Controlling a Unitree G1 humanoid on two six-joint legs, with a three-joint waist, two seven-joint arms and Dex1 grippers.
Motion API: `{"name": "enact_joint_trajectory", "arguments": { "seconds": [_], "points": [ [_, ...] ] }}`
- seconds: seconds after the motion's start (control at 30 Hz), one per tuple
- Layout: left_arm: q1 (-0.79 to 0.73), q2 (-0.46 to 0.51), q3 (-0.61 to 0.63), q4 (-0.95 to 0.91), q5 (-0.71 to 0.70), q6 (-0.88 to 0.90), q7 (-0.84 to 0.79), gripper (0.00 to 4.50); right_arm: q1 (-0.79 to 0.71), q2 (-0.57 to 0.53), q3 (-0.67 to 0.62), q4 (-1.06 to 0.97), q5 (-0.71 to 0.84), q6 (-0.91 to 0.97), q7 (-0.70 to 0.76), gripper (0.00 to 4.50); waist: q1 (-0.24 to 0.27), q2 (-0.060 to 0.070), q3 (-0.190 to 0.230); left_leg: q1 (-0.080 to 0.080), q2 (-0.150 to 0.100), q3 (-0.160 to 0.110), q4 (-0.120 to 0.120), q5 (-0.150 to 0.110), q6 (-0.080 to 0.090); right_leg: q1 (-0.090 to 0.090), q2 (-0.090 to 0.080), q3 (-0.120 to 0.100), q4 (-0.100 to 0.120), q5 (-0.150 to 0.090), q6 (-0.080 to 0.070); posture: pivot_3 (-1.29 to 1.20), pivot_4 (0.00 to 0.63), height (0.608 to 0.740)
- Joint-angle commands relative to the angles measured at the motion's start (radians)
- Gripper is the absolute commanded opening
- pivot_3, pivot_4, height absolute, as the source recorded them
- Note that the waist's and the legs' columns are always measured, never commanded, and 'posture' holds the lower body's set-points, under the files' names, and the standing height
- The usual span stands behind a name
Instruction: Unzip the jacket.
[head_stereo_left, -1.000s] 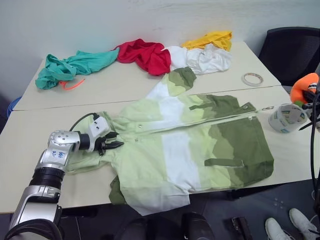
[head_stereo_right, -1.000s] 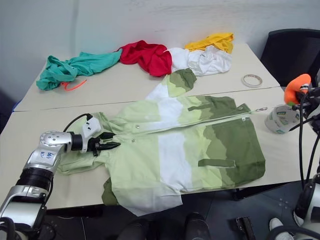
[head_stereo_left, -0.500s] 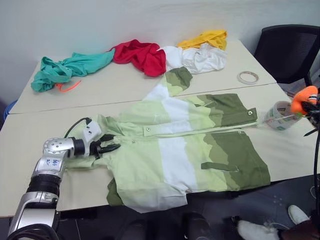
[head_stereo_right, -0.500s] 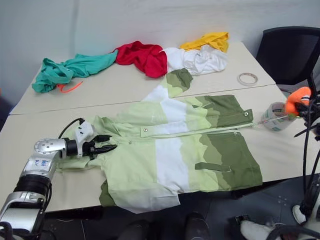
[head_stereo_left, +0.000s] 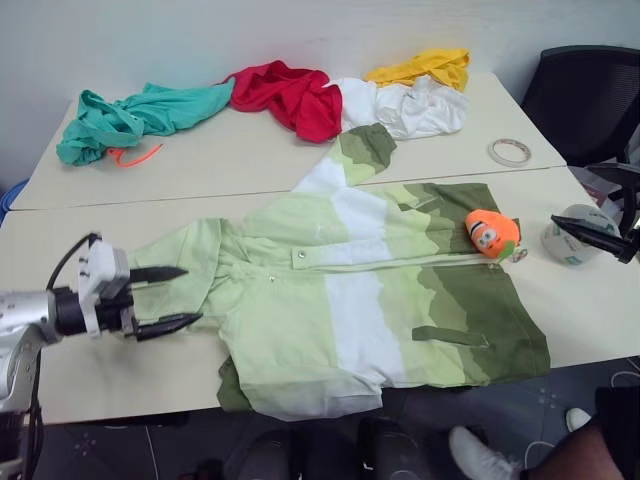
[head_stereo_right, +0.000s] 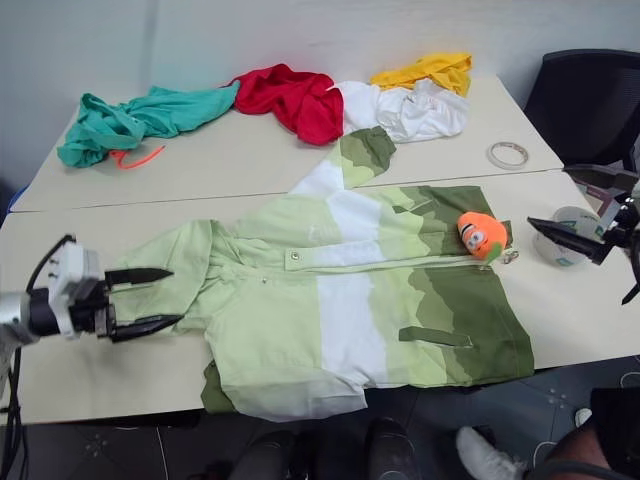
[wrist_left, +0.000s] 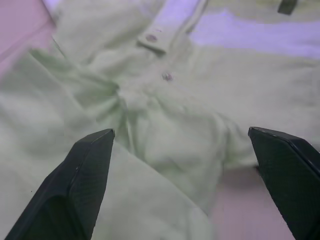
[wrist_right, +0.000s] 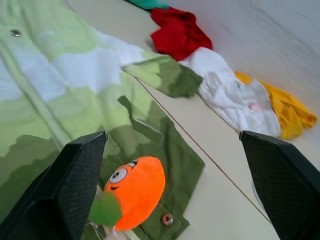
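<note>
The large cloth jacket in blocks of pale lime green, white and olive green (head_stereo_left: 350, 290) lies spread flat across the near half of the pale tabletop (head_stereo_left: 250, 165), collar end toward nine o'clock and hem toward three o'clock, its lower edge hanging a little over the near table edge. One sleeve reaches up toward twelve o'clock. The closure runs as a long horizontal band through the middle, with snap buttons along it.

It looks soft and light, likely to bunch and slide on the smooth table when pulled from one end only. So one hand should probably pin the cloth beside the zip while the other pinches the small pull. I can make out the pull at the three o'clock end of the closure.

An orange plush toy with cartoon eyes (head_stereo_left: 492, 233) rests on the olive part at the three o'clock end of the closure, right by the hem corner.

The left gripper (head_stereo_left: 158, 298) hovers just off the collar end at nine o'clock, fingers spread wide and holding nothing. The right gripper (head_stereo_right: 583, 211) is at three o'clock past the hem, jaws wide apart and empty, near a white roll of tape (head_stereo_left: 572, 240).

Farther back, from ten to one o'clock, lie a teal garment (head_stereo_left: 125, 115), a red garment (head_stereo_left: 285, 95), a white cloth (head_stereo_left: 410, 108) and a yellow cloth (head_stereo_left: 425, 68). A thin tape ring (head_stereo_left: 509, 152) lies at two o'clock.
</note>
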Motion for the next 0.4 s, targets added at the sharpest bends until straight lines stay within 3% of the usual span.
{"name": "enact_joint_trajectory", "arguments": {
  "seconds": [0.03, 0.2, 0.4],
  "points": [
    [0.074, -0.016, 0.079, -0.035, 0.035, -0.088, 0.040, 4.50, 0.047, 0.066, 0.054, -0.184, 0.084, 0.059, 0.059, 4.48, 0.005, 0.000, 0.000, 0.001, 0.001, -0.001, 0.001, -0.002, -0.004, 0.000, 0.000, 0.000, 0.001, 0.000, 0.000, 0.00, 0.150, 0.740],
    [0.152, -0.076, 0.079, -0.059, 0.089, -0.194, 0.112, 4.50, 0.296, 0.154, 0.143, -0.425, 0.122, 0.090, 0.118, 4.48, 0.038, 0.000, 0.000, -0.002, 0.000, -0.004, 0.000, -0.003, -0.006, -0.001, -0.001, -0.002, 0.000, 0.000, -0.001, 0.00, 0.150, 0.740],
    [0.271, -0.128, 0.086, -0.148, 0.112, -0.222, 0.169, 4.50, 0.417, 0.245, 0.136, -0.439, 0.090, -0.016, 0.061, 4.48, 0.043, 0.000, 0.001, -0.004, -0.002, -0.004, 0.002, -0.004, 0.003, 0.001, -0.001, -0.004, -0.001, 0.001, 0.001, 0.00, 0.150, 0.740]
  ]
}}
